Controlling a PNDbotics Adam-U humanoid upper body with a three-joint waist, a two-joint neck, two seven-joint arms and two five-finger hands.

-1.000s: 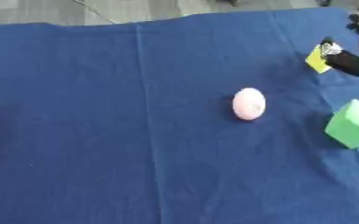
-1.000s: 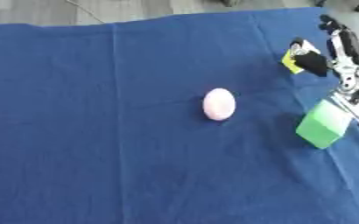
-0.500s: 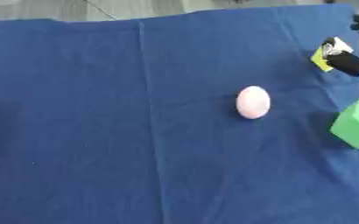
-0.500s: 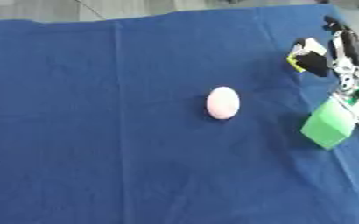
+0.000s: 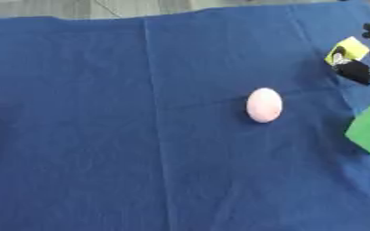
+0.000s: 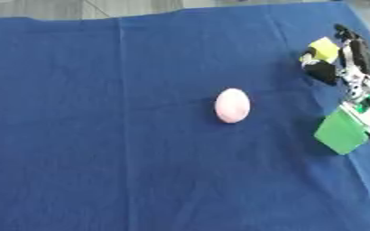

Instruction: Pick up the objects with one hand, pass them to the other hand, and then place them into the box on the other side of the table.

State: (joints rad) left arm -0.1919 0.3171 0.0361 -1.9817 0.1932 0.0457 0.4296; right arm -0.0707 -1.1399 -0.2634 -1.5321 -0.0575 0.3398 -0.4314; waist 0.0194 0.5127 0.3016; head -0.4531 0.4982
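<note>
One pink egg (image 6: pixel 232 105) lies loose mid-cloth. Right of it, the right hand (image 6: pixel 348 54) is near a yellow block (image 6: pixel 324 48); green box (image 6: pixel 342 131) just below. Risk: block slipping, or the egg rolling if nudged.

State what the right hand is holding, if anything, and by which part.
The right hand at the right edge has dark fingers at the lower side of a small yellow object; the exact contact, and whether it is held, cannot be told. The pink egg lies unheld.

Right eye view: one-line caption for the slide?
Right hand near a yellow object at the blue cloth's right edge; pink egg mid-table, green block nearby.
</note>
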